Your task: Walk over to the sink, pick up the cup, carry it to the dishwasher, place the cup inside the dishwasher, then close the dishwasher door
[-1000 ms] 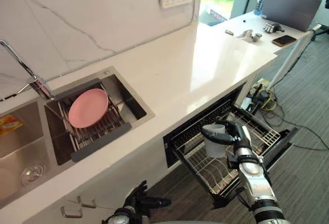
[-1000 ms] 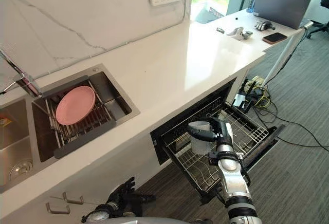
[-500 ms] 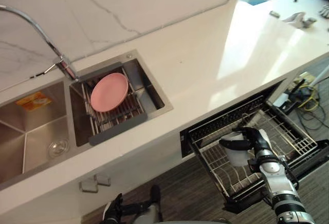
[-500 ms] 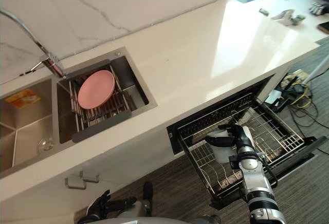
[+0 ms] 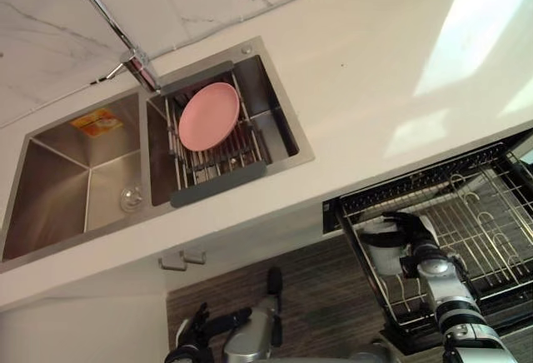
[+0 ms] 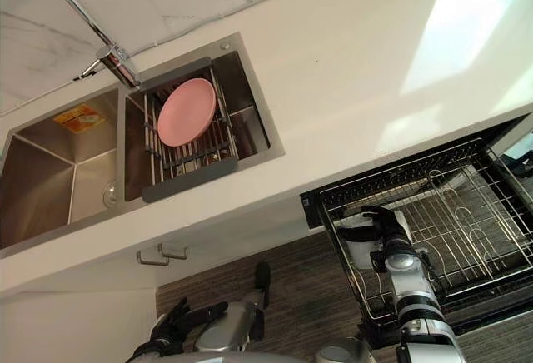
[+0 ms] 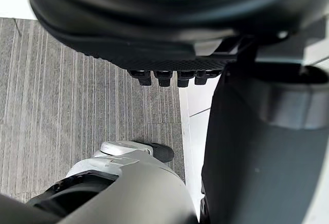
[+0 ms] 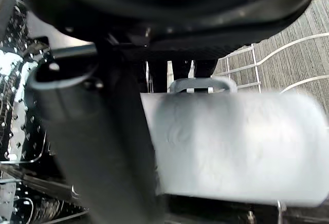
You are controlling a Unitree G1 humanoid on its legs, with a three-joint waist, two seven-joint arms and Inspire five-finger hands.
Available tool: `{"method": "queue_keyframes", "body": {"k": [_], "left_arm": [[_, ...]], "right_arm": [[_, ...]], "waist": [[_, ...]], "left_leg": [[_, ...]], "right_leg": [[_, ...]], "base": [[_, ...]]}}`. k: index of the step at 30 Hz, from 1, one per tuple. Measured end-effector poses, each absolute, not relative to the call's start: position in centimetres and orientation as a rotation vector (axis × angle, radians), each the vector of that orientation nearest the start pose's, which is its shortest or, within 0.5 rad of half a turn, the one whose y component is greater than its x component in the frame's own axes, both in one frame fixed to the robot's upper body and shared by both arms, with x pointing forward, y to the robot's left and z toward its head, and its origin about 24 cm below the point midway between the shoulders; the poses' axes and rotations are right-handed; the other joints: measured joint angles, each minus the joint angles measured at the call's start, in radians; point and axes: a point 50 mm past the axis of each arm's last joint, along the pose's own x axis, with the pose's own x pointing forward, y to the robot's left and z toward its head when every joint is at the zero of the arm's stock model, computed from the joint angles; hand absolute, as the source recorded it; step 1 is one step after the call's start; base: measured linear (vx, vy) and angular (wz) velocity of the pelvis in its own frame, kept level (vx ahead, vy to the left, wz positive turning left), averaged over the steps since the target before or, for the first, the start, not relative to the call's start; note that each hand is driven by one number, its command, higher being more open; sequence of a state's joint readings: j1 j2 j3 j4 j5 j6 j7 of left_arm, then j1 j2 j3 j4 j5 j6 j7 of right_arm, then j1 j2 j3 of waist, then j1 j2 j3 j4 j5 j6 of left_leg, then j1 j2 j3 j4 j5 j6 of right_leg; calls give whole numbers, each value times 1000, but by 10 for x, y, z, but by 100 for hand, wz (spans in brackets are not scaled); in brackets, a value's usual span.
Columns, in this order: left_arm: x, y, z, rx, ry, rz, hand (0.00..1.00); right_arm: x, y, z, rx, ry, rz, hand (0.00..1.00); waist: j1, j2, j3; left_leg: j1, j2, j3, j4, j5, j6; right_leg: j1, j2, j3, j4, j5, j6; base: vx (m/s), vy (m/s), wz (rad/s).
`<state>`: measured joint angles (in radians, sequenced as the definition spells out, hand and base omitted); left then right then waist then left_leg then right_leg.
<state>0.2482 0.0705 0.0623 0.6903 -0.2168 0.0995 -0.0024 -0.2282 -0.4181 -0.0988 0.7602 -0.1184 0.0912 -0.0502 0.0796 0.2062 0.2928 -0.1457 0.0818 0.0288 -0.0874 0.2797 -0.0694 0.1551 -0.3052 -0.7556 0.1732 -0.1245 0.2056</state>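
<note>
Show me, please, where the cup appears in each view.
Left eye view: cup lower right, gripped by the right hand over the dishwasher rack.
Right eye view: cup lower right, over the same rack.
Right wrist view: cup centre, close up.
Left wrist view: floor beyond the left hand.
Shared landmark: the rack.

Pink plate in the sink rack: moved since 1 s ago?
No. The round pink plate still rests on the wire drying rack in the right sink basin, beside the faucet. The whole view shifted, so the camera moved.
</note>
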Motion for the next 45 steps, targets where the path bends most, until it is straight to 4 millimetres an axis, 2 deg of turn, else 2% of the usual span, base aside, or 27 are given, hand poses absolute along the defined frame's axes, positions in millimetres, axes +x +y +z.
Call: {"method": "queue_keyframes", "body": {"k": [5, 9, 13, 17, 19, 22, 23, 24, 25, 27, 29, 30, 33, 34, 35, 37, 38, 40, 42, 43, 44, 45], "left_arm": [[90, 197, -144, -191, 1013, 269, 100], [88, 199, -145, -215, 1018, 292, 100], [81, 207, -148, -244, 1036, 356, 100], [71, 214, -150, -268, 1063, 418, 100], [67, 213, -152, -269, 1086, 433, 100], [63, 212, -153, -287, 1104, 455, 100], [63, 212, -154, -292, 1105, 459, 100], [62, 212, -154, -297, 1105, 464, 100], [62, 213, -154, -283, 1112, 460, 100], [61, 214, -154, -266, 1120, 454, 100], [60, 213, -155, -279, 1131, 456, 100], [59, 211, -155, -284, 1135, 455, 100], [59, 207, -156, -277, 1142, 436, 100], [59, 206, -157, -265, 1148, 424, 100], [58, 205, -157, -251, 1153, 411, 100], [60, 205, -157, -204, 1165, 358, 100], [62, 202, -157, -194, 1165, 317, 100], [64, 200, -158, -202, 1168, 291, 100], [68, 199, -158, -200, 1160, 260, 100], [69, 198, -158, -191, 1153, 249, 100], [70, 199, -158, -190, 1143, 251, 100], [71, 199, -157, -190, 1139, 253, 100]], "right_arm": [[253, -296, -34, -477, 572, -327, 100], [254, -281, -17, -402, 411, -419, 100], [246, -265, 4, -205, 213, -475, 100], [239, -251, 13, 137, 87, -336, 100], [235, -247, 13, 236, 57, -285, 100], [230, -239, 19, 343, -1, -221, 100], [229, -236, 21, 356, -17, -209, 100], [226, -231, 28, 396, -65, -180, 100], [224, -226, 36, 428, -120, -141, 100], [223, -225, 53, 452, -216, -88, 100], [228, -225, 69, 483, -309, -18, 100], [230, -224, 81, 524, -377, 36, 100], [230, -221, 115, 621, -583, 134, 100], [227, -220, 127, 636, -657, 154, 100], [226, -220, 133, 641, -692, 162, 100], [216, -220, 153, 621, -821, 176, 100], [212, -220, 160, 606, -866, 181, 100], [210, -219, 164, 607, -883, 178, 100], [213, -215, 161, 636, -852, 169, 100], [216, -210, 158, 654, -818, 176, 100], [219, -203, 155, 661, -777, 187, 100], [221, -202, 153, 661, -761, 185, 100]], "waist": [[5, -1, 0], [-2, -6, -1], [-11, -31, -15], [-16, -57, -37], [-21, -58, -54], [-23, -54, -63], [-24, -53, -65], [-28, -49, -70], [-44, -45, -74], [-64, -37, -82], [-64, -33, -85], [-65, -30, -89], [-67, -36, -99], [-68, -50, -100], [-68, -53, -105], [-96, -79, -126], [-97, -90, -132], [-83, -109, -138], [-65, -115, -144], [-64, -114, -146], [-63, -112, -147], [-63, -112, -147]], "left_leg": [[0, -1, 0, 0, 0, 0], [3, 3, 9, 0, 0, 0], [20, 18, 68, 0, -3, -4], [54, 54, 148, 0, -21, -19], [59, 61, 173, 1, -24, -20], [55, 67, 205, 49, -79, -25], [49, 67, 214, 67, -89, -17], [33, 69, 234, 104, -123, -3], [20, 83, 299, 138, -145, 22], [10, 102, 401, 205, -168, 66], [7, 98, 419, 255, -183, 64], [14, 95, 424, 258, -193, 52], [38, 73, 435, 205, -185, 52], [62, 61, 442, 152, -170, 46], [74, 55, 457, 126, -161, 45], [124, 30, 513, 28, -119, 32], [137, 14, 503, -6, -85, 40], [135, -1, 491, -6, -82, 44], [127, -14, 452, -6, -92, 64], [119, -15, 427, -7, -98, 72], [105, -16, 392, -7, -102, 77], [100, -16, 374, -7, -103, 79]], "right_leg": [[0, 3, 7, -4, 0, 0], [-2, 13, 43, -18, 7, -1], [-15, 22, 111, -38, 23, 0], [-46, 44, 208, -58, 44, -16], [-63, 46, 239, -58, 46, -15], [-71, 44, 282, -66, 46, -17], [-68, 43, 283, -72, 52, -16], [-60, 40, 286, -82, 64, -13], [-49, 35, 276, -95, 80, -3], [-42, 12, 259, -90, 89, -4], [-47, -13, 276, -70, 80, 8], [-47, -20, 285, -67, 80, 11], [-40, -34, 284, -68, 86, 19], [-28, -40, 274, -73, 88, 22], [-20, -43, 264, -77, 91, 24], [42, -60, 181, -103, 100, 37], [60, -66, 146, -101, 102, 40], [64, -81, 122, -81, 103, 40], [35, -111, 84, 30, 121, 6], [5, -128, 82, 106, 139, -34], [-30, -141, 101, 184, 170, -94], [-46, -144, 123, 218, 189, -121]], "base": [[-57, 0, 1], [-60, -6, -5], [-48, -19, -34], [-63, -37, -67], [-80, -37, -52], [-57, -6, -34], [-29, 12, -20], [7, 15, -4], [23, 15, 10], [54, 54, 23], [46, 82, -7], [26, 50, -15], [13, 22, -1], [11, 11, 12], [16, 3, 38], [43, 19, 82], [41, 34, 77], [21, 55, 43], [5, 116, 50], [10, 134, 63], [26, 125, 66], [63, 119, 77]]}}
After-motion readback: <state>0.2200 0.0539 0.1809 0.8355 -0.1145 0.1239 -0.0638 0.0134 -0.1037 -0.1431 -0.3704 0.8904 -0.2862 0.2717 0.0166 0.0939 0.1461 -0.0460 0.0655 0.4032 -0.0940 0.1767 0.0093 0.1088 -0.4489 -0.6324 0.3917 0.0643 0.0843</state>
